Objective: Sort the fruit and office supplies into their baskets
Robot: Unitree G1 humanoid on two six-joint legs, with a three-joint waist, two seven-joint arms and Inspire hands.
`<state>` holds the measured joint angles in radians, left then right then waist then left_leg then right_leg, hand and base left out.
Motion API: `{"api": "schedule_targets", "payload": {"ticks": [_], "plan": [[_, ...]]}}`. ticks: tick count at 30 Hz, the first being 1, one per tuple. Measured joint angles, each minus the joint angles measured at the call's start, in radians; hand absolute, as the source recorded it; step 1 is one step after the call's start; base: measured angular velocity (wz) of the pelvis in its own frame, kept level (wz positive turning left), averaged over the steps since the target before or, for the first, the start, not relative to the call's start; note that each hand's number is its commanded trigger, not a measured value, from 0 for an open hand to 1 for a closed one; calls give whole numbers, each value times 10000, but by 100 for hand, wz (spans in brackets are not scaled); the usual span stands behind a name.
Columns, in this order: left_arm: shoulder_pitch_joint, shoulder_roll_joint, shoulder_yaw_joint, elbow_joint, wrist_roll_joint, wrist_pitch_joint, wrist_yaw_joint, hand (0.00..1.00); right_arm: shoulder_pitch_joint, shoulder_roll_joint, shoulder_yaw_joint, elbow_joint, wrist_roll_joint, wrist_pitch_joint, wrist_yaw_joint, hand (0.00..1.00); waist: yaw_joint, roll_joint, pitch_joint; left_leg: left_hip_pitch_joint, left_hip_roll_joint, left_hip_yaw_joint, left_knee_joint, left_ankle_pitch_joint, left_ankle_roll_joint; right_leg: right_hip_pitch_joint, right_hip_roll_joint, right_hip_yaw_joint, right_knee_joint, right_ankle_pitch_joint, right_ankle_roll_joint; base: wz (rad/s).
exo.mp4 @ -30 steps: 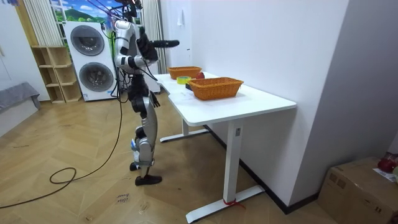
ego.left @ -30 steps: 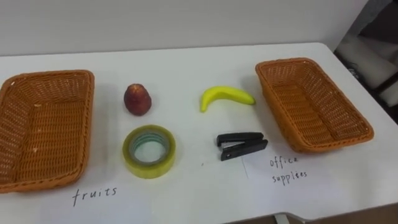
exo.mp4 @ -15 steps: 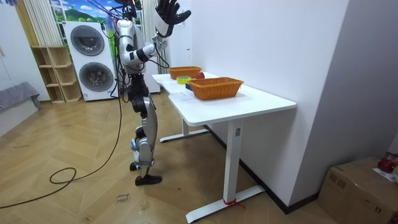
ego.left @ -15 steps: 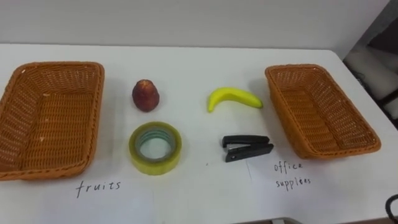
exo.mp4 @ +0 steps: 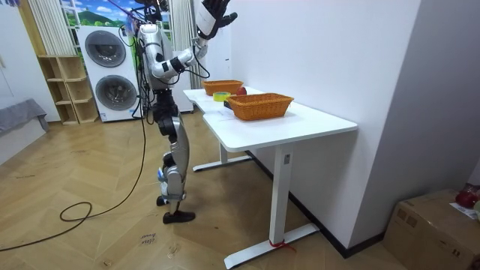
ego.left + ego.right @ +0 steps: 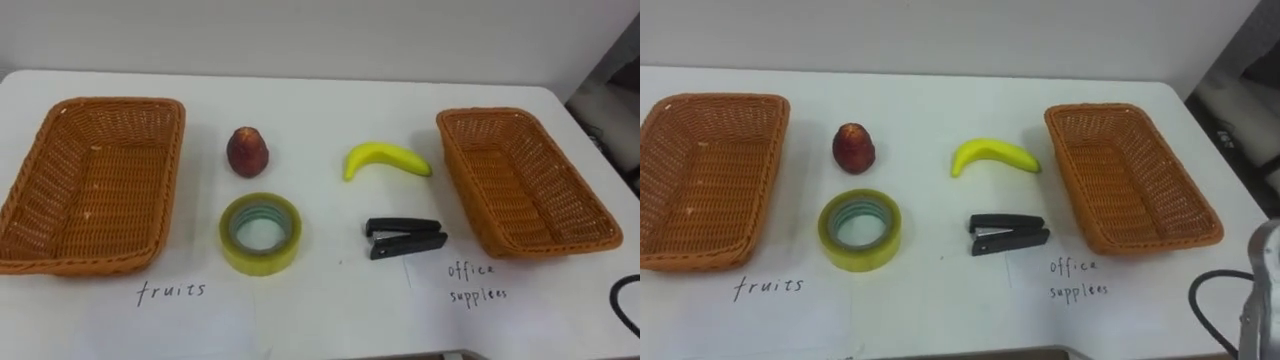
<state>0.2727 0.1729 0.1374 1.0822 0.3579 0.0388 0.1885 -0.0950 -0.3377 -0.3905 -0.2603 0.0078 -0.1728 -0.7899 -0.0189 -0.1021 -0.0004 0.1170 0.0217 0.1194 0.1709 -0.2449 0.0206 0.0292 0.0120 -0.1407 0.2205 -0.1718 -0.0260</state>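
The robot stands at the edge of the white surface [image 5: 315,120] with washing machines [image 5: 112,75] behind it. Its right hand [image 5: 212,13] is lifted to about head height, fingers spread and released, grasping nothing. Between the left basket [image 6: 165,190] and the right basket [image 6: 480,112] four things lie on the surface, all apart from one another: a red fruit [image 6: 247,151] and a banana [image 6: 385,158] in the far row, a roll of tape [image 6: 258,260] just in front of the fruit, and a black stapler [image 6: 405,238] in front of the banana, near the right basket.
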Motion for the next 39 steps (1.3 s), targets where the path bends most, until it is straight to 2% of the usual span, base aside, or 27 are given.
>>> {"api": "schedule_targets", "payload": {"ticks": [6,10,21,26,29,32,39], "plan": [[-125,5,3,-14,86,-22,-39,0,-249,-527,573,-652,-197,-5,969,0,176,-55,29,22,6,-67,2,0,0,53,-1,-22,-37,0,0,1],[-139,10,-3,-14,82,-36,-38,0,-254,-534,579,-675,-224,-5,1513,0,295,-113,41,-8,21,-163,13,2,4,71,-39,-82,-43,0,1,6],[-145,30,-9,-98,92,-37,-39,0,-242,-532,1034,-642,-312,-4,2157,0,475,-61,64,-19,9,-356,-1,8,12,200,-79,-276,-181,4,10,4],[-245,52,-19,-94,81,-37,-36,0,-233,-532,1813,-493,-585,9,2924,0,529,-35,58,-16,-7,-381,-15,8,12,201,-61,-333,-183,4,10,1],[-317,52,-20,-94,81,-39,-25,0,-234,-532,2204,-333,-837,212,3461,0,550,-59,40,-20,3,-392,-13,9,11,198,-75,-358,-190,4,10,0],[-382,73,-17,-114,75,-32,-15,0,-234,-533,2390,-107,-975,239,3897,0,565,-68,23,-13,14,-399,-4,9,11,197,-85,-361,-206,5,11,0],[-232,111,-18,-675,99,0,-35,0,-238,-534,2502,535,-1009,780,5055,0,548,-138,-25,-15,27,-399,-2,13,7,227,-125,-363,-215,7,11,0]]}}
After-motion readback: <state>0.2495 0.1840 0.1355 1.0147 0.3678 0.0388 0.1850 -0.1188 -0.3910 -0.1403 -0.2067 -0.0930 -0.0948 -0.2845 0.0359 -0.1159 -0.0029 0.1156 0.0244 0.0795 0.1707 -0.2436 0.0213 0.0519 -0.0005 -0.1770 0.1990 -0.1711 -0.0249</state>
